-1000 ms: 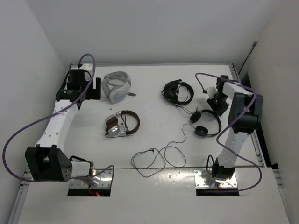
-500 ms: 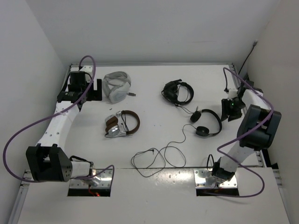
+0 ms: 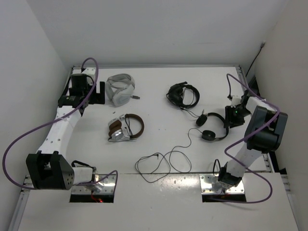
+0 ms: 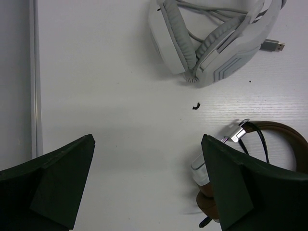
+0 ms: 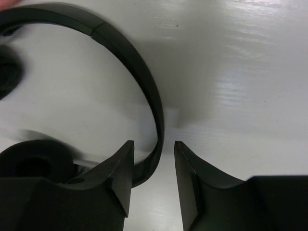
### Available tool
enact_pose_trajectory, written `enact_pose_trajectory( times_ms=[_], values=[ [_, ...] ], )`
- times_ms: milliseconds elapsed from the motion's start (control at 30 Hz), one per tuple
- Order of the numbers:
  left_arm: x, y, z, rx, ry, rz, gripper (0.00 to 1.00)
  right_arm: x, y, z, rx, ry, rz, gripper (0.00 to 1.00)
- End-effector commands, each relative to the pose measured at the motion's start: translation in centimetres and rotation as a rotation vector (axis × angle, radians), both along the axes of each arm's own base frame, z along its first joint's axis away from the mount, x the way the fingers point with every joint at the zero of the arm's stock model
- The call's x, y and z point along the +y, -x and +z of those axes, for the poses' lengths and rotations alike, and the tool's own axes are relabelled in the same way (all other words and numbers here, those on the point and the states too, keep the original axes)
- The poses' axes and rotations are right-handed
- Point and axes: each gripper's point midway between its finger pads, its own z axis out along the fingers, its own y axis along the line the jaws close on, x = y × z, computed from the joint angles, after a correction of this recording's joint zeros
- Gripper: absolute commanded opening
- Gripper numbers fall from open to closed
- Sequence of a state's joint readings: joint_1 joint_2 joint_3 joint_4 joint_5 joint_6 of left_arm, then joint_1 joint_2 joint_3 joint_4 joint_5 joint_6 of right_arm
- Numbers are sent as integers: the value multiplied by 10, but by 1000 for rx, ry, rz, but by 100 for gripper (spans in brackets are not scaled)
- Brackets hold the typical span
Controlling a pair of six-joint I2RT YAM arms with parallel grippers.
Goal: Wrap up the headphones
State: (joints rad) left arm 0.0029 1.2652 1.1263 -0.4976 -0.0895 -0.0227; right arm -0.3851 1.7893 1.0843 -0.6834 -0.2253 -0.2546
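- Nearest the arm bases, I see the cable (image 3: 163, 159) lying in loose loops on the tabletop (image 3: 159, 110).
- Farther out on the right, the headphones (image 3: 208, 135) lie flat. My right pincer (image 5: 153, 143) straddles their headband, jaws partly apart and not clamping.
- Far left, my left pincer (image 4: 147, 144) hangs wide apart near a white headset (image 4: 207, 43).

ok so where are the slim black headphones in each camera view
Top external: right of centre, the headphones lie beside the right gripper.
Left wrist: not in it.
Right wrist: the headband arcs from upper left down between the fingers, one ear pad lower left.
Shared landmark: the right gripper at the headband, in both those views.
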Motion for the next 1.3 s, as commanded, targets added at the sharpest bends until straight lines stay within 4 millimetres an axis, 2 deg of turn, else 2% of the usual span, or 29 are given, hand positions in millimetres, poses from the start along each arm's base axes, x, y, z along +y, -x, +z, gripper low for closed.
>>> enact_pose_trajectory(
  times_ms=[0, 167, 200, 333, 400, 600, 833, 1033, 1067, 1100, 1200, 1267],
  values=[
    [3, -4, 23, -80, -10, -5, 100, -8, -9, -9, -56, 11, 26, 39],
    [4, -4, 23, -79, -17, -10, 100, -9, -11, -20, -66, 18, 39, 36],
    [4, -5, 20, -70, -17, -10, 100, -4, -8, -24, -50, 11, 50, 36],
    [4, -7, 13, -51, -17, -10, 100, -4, -13, -26, -68, 26, 49, 35],
    [4, -7, 13, -51, -17, -10, 100, 4, -10, -31, -57, 28, 58, 35],
    [0, -9, 14, -52, -5, -27, 100, 4, -17, -29, -88, 84, 58, 34],
    [0, -12, 14, -51, -5, -27, 100, 0, -14, -39, -38, 135, 58, 28],
    [2, -12, 11, -42, -10, -19, 100, 6, -15, -45, -18, 169, 82, 24],
    [2, -12, 11, -42, -10, -19, 100, 5, -17, -46, -16, 169, 82, 22],
    [2, -12, 11, -42, -10, -19, 100, 5, -16, -49, -8, 166, 83, 15],
    [-1, -14, 8, -32, -12, -51, 100, 7, -18, -48, -6, 134, 80, 3],
    [-1, -14, 8, -31, -20, -56, 100, 8, -16, -43, 8, 107, 55, 0]
  ],
)
